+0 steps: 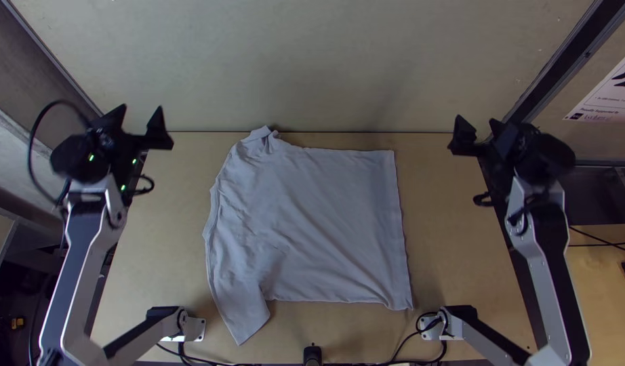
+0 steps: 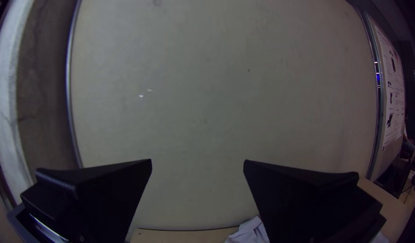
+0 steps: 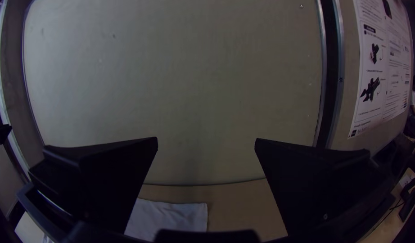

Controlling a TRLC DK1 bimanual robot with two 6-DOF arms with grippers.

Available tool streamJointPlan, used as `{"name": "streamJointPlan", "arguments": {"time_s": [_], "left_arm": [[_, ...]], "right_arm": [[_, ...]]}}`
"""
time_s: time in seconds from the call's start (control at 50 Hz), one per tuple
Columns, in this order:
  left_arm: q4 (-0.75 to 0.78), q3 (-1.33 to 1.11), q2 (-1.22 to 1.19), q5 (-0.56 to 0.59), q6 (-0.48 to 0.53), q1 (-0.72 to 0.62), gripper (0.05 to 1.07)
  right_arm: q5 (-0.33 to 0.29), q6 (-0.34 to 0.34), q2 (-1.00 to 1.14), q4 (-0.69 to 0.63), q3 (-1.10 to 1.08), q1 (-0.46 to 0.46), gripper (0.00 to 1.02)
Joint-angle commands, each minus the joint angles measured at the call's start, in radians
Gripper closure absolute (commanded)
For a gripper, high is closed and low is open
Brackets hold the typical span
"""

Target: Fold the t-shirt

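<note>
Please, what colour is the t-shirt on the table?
The t-shirt is light grey, with no visible pattern; the top view shows it best.

A robotics lab is suggested by two robot arms (image 1: 78, 237), a tabletop (image 1: 455, 237), a framed wall panel (image 1: 312, 68) & a poster (image 3: 374, 54) w/ device pics.

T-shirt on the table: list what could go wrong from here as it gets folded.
The bunched far-left corner of the t-shirt could get trapped as a crease. The flap jutting toward the near edge of the table may poke out unless tucked in. With the left tool and right tool open and off the cloth, a first pinch might miss.
</note>
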Motion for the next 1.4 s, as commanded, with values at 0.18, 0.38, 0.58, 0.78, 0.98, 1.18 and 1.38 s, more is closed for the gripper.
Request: {"name": "streamJointPlan", "arguments": {"time_s": [0.18,0.38,0.58,0.78,0.98,1.18,1.38], "left_arm": [[-0.137,0.282,0.275,-0.003,-0.054,-0.077,0.09],[-0.335,0.521,0.49,-0.003,-0.124,-0.108,0.1],[-0.536,0.74,0.697,0.006,-0.134,-0.123,0.1],[-0.609,0.841,0.845,0.046,-0.132,-0.129,0.1],[-0.64,0.889,0.972,0.052,-0.123,-0.14,0.11],[-0.709,0.983,1.113,0.051,-0.109,-0.151,0.22],[-0.712,1.033,1.204,0.051,-0.078,-0.162,0.3]], "right_arm": [[0.008,0.023,0.231,-0.102,0.215,-0.022,0.03],[0.003,0.091,0.318,-0.159,0.279,-0.013,0.03],[-0.004,0.142,0.409,-0.245,0.331,-0.009,0.03],[-0.009,0.168,0.473,-0.294,0.351,-0.009,0.03],[-0.02,0.226,0.535,-0.36,0.371,-0.009,0.03],[-0.047,0.249,0.567,-0.415,0.374,-0.015,0.03],[-0.066,0.251,0.59,-0.429,0.374,-0.024,0.03]]}}
